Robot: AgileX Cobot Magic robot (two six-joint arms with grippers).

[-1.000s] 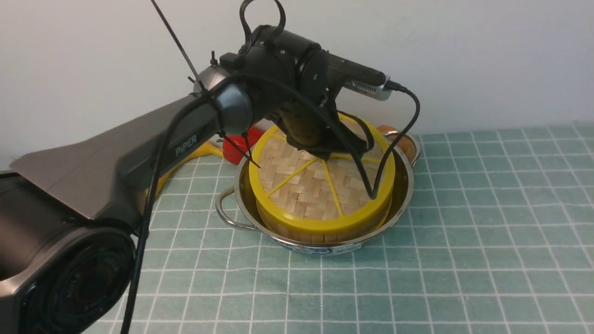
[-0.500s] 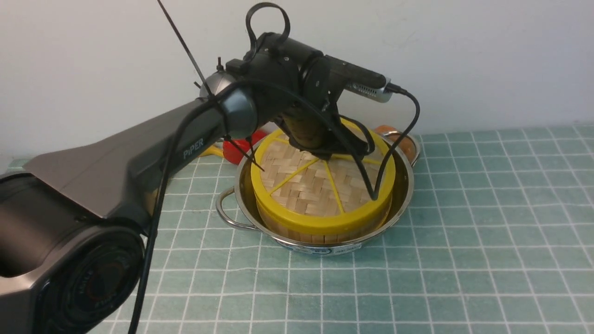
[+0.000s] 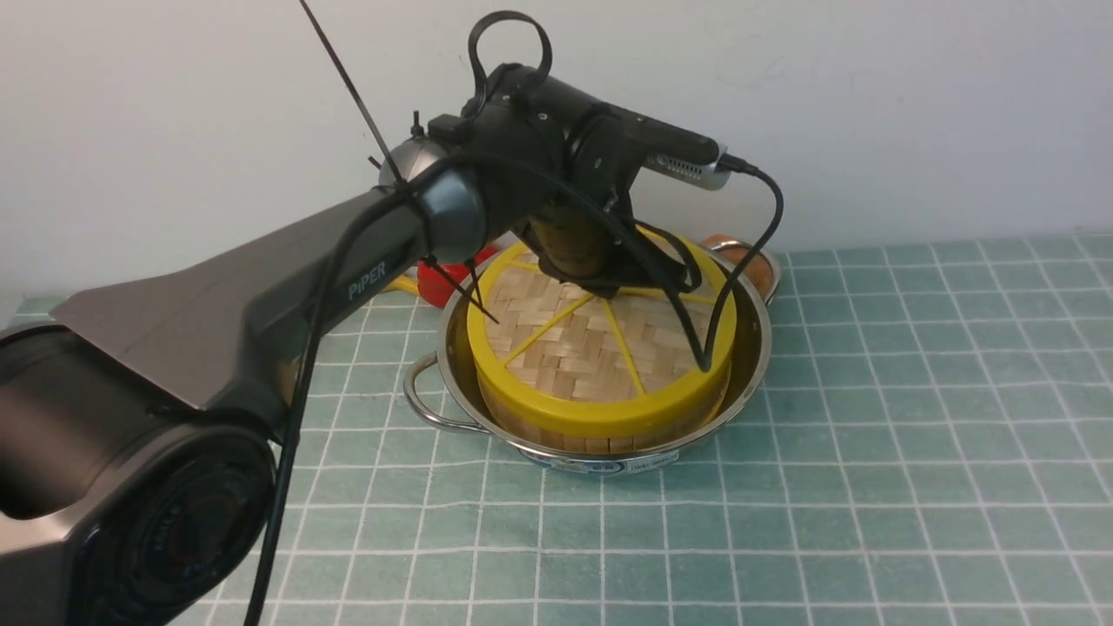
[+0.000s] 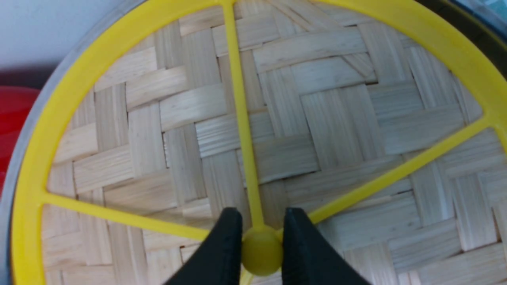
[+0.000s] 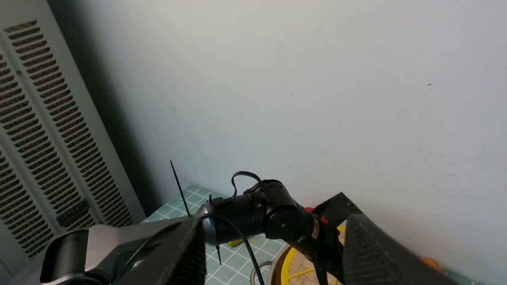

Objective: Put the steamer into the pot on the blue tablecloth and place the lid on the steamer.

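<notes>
Now the lid (image 3: 574, 356) has sunk a little at its far edge and looks level, its thick yellow rim seated on the slatted bamboo steamer (image 3: 556, 432), which stands inside the shiny steel pot (image 3: 749, 348) on the blue tablecloth (image 3: 869, 435). My left gripper (image 4: 259, 223) still pinches the smooth round knob (image 4: 261, 253) at the centre of the weave. My right gripper (image 5: 273, 253) hangs spread wide, well away. Letting go seems all that remains.

The blue tablecloth (image 3: 869, 435) carries the pot (image 3: 749, 348), with a red object (image 3: 435, 283) just behind it.
</notes>
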